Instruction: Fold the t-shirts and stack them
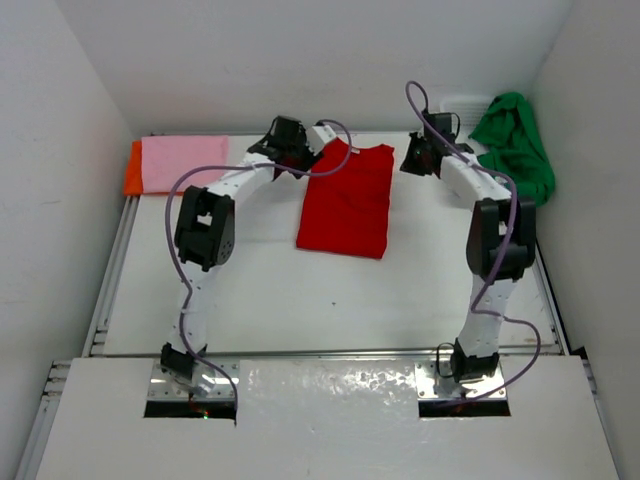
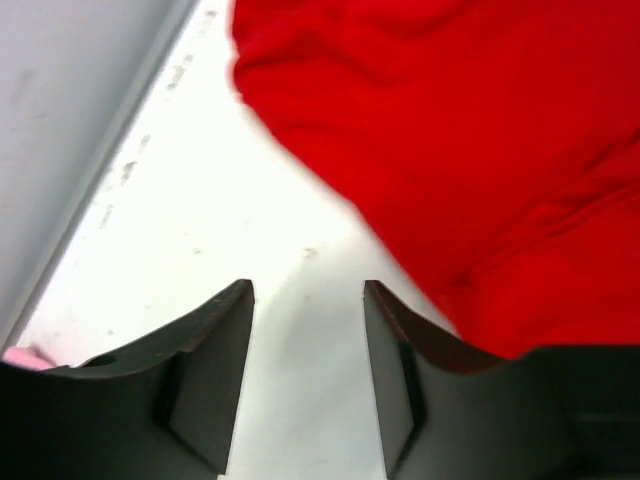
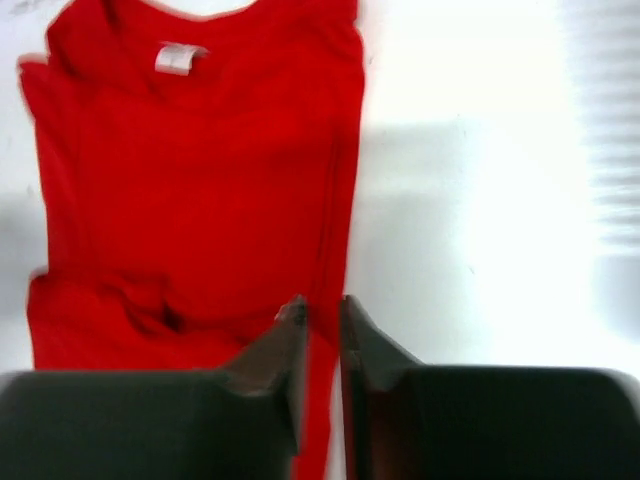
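Note:
The red t-shirt [image 1: 345, 200] lies flat at the far middle of the table, sides folded in, collar at the far end. My left gripper [image 1: 298, 165] hovers at its far left corner. In the left wrist view the gripper [image 2: 308, 290] is open over bare table, with the red shirt [image 2: 480, 140] just to its right. My right gripper [image 1: 412, 160] is raised beside the shirt's far right edge. In the right wrist view it [image 3: 322, 305] is nearly shut and empty, above the red shirt [image 3: 200, 190]. The pink shirt [image 1: 185, 163] lies folded on the orange one [image 1: 131, 168] at far left. The green shirt [image 1: 515, 145] is crumpled at far right.
A white mesh basket [image 1: 458, 104] stands at the far right corner under the green shirt. White walls close in the table on the left, far and right sides. A raised rail [image 1: 108, 290] runs along the left edge.

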